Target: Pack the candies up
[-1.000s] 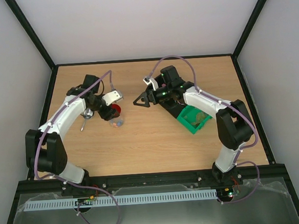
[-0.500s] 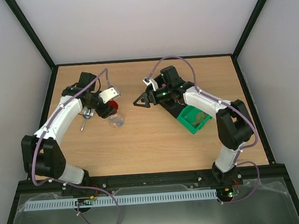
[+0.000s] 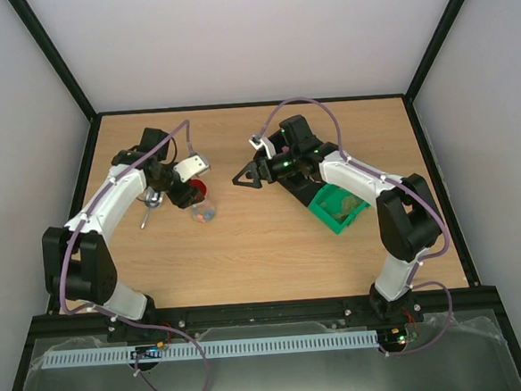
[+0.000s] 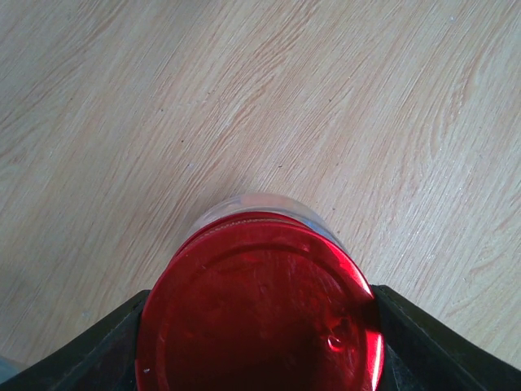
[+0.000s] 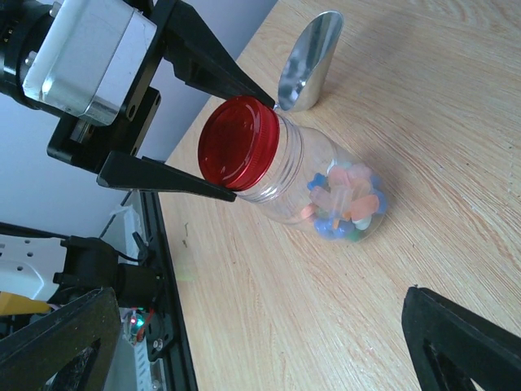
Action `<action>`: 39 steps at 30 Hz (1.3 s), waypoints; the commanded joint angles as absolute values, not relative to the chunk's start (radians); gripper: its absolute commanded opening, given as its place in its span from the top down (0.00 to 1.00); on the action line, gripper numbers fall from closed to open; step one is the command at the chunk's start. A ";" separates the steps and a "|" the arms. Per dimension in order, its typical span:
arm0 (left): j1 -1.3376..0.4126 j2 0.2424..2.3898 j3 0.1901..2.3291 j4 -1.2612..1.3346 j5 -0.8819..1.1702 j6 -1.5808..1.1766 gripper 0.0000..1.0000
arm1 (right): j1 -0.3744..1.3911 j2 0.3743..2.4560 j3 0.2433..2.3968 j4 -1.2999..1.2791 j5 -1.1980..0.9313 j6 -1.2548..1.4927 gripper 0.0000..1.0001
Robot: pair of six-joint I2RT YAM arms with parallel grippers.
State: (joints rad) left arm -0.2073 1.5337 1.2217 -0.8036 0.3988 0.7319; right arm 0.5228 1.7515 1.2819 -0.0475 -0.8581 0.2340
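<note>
While your right arm reaches over the green bin (image 3: 326,219), which sits well to the right of the jar (image 5: 317,179), the candies (image 5: 346,208) you are packing lie heaped in the bottom of that jar, pink, blue and white behind its clear wall. Your left gripper (image 5: 252,149) has its jaws closed on the red lid (image 4: 259,314), which sits on the jar's mouth, and the scoop (image 5: 308,63) is near the jar's left side. Your right gripper (image 3: 243,178) hangs between jar and bin, jaws spread wide, holding nothing.
</note>
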 commanded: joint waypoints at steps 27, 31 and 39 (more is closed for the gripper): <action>-0.230 1.545 1.175 -0.795 0.385 0.757 0.18 | 0.519 1.791 1.331 -0.086 -0.879 0.218 0.03; -0.244 1.544 1.144 -0.764 0.367 0.770 0.21 | 0.518 1.792 1.332 -0.087 -0.878 0.218 0.03; -0.271 1.549 1.118 -0.730 0.362 0.783 0.26 | 0.507 1.786 1.329 -0.102 -0.875 0.213 0.03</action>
State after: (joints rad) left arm -0.2581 1.5478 1.1431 -0.7437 0.3626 0.7597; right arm 0.5179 1.7763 1.3006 -0.0570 -0.8585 0.2268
